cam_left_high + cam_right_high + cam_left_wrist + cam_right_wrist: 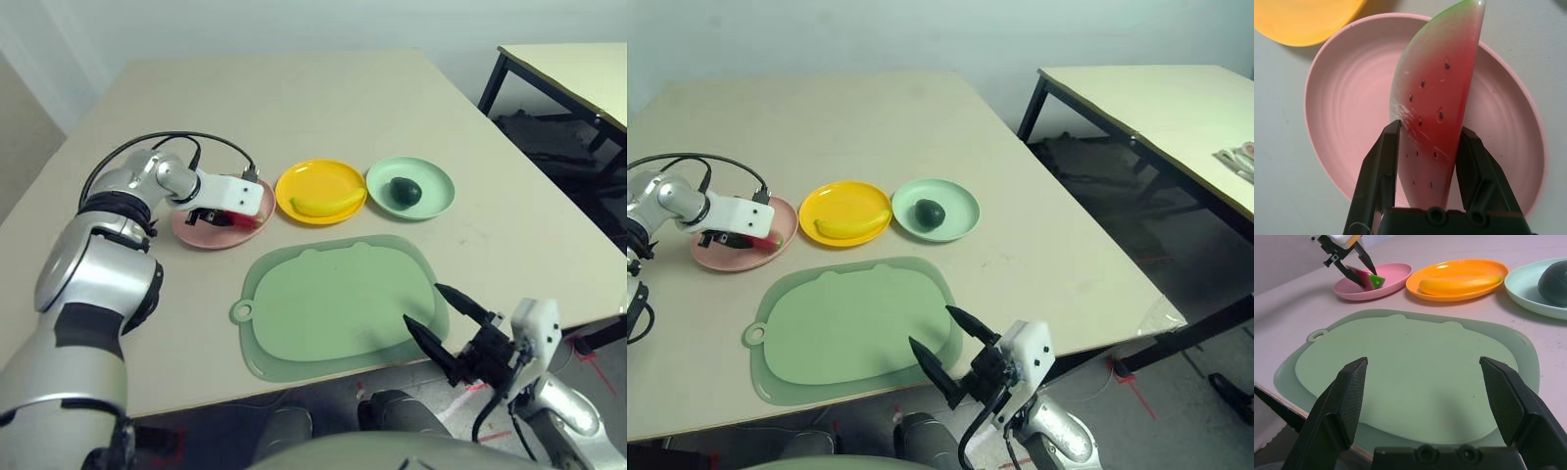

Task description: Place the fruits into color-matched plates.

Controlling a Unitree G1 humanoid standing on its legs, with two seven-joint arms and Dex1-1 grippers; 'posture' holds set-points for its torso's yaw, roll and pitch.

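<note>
Watermelon wedge (pixel 1440 112) is sitting pinched between the left gripper (pixel 1432 147) fingers, hanging over the pink plate (pixel 1347 122); can't tell whether its tip is touching the plate floor yet. Banana (pixel 328 204) is already lying in the yellow plate (pixel 294 181), avocado (pixel 406 190) in the mint green plate (pixel 436 181). Right gripper (pixel 1432 396) is idling at the near edge of the tabletop (pixel 323 98), fingers spread wide and holding nothing, over the near edge of the green mat (pixel 333 304).

Judging from this, two fruits are done and the last one is waiting on release.

Risks:
- Wedge is being held by its rind and straight cut edge, a flat face up. If the fingers are opening while it's tilted, it is likely tipping and may slide over the shallow rim toward the yellow plate or the mat.
- Releasing from too high means bouncing out; the plastic looks slick.
- Wedge seems to be sitting toward the plate's yellow-plate side in the head view, so margin there is small.
- Fingers dragging the plate on pull-out could shift it against the yellow plate just beside it.
</note>
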